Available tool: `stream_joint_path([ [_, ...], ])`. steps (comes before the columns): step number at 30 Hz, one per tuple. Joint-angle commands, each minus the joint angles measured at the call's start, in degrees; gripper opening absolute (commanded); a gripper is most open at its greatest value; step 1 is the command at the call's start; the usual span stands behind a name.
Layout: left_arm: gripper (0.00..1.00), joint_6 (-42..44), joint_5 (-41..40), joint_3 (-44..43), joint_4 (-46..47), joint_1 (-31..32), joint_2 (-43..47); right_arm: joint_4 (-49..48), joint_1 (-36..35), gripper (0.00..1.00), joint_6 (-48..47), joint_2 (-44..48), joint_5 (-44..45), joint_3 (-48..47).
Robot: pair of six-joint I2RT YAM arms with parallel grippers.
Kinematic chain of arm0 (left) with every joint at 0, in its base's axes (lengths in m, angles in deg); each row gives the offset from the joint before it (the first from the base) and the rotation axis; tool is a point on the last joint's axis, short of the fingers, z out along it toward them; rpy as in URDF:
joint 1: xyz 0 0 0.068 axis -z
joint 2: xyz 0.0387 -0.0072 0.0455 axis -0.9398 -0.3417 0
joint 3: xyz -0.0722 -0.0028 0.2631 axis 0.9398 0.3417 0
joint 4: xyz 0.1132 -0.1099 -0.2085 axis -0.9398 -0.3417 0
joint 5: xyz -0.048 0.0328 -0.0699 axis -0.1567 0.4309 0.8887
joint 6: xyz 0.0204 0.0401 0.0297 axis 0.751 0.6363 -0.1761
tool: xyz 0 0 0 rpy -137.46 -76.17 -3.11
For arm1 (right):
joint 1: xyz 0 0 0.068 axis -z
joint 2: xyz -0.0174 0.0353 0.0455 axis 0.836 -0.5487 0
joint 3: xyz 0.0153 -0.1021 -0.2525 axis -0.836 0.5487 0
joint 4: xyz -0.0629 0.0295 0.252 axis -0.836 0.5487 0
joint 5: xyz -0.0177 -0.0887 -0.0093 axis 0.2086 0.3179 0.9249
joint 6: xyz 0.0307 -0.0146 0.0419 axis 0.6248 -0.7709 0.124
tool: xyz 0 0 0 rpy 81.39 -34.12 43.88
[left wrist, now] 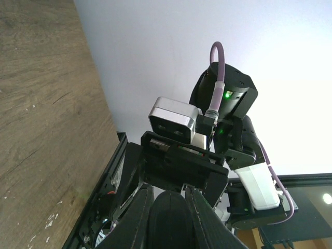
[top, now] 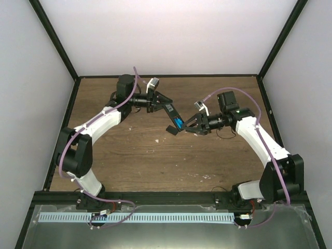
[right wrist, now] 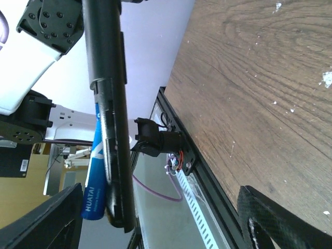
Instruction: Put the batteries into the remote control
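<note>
My left gripper [top: 162,102] is shut on one end of the remote control [top: 170,116], a slim black bar held in the air above the table. In the left wrist view the fingers [left wrist: 137,218] clamp its dark end [left wrist: 170,220]. In the right wrist view the remote [right wrist: 110,104] hangs as a vertical bar with a bright blue battery [right wrist: 95,179] lying along its left side. The blue also shows from above [top: 178,123]. My right gripper [top: 185,126] is wide open around the remote's free end [right wrist: 166,223]. I cannot tell whether the blue is one battery or two.
The brown wooden table [top: 155,155] lies below both arms, with small white flecks [top: 157,140] on it. Black frame posts and white walls enclose it. A metal rail with a slotted white strip [top: 135,218] runs along the near edge.
</note>
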Motion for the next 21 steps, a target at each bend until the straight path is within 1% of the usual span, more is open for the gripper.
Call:
stream_joint_path([
  [1,0.00,-0.91,0.49,-0.10,2.07,-0.15,1.81,-1.99,-0.04,0.72,0.87,1.66,-3.93,-0.44],
  [15,0.00,-0.32,0.20,1.88,2.76,0.11,2.51,-3.75,-1.06,0.68,1.85,2.18,-5.40,-1.19],
  [21,0.00,-1.57,1.33,2.08,4.77,0.20,2.43,-4.79,-1.09,0.58,2.57,1.85,-6.84,-1.03],
])
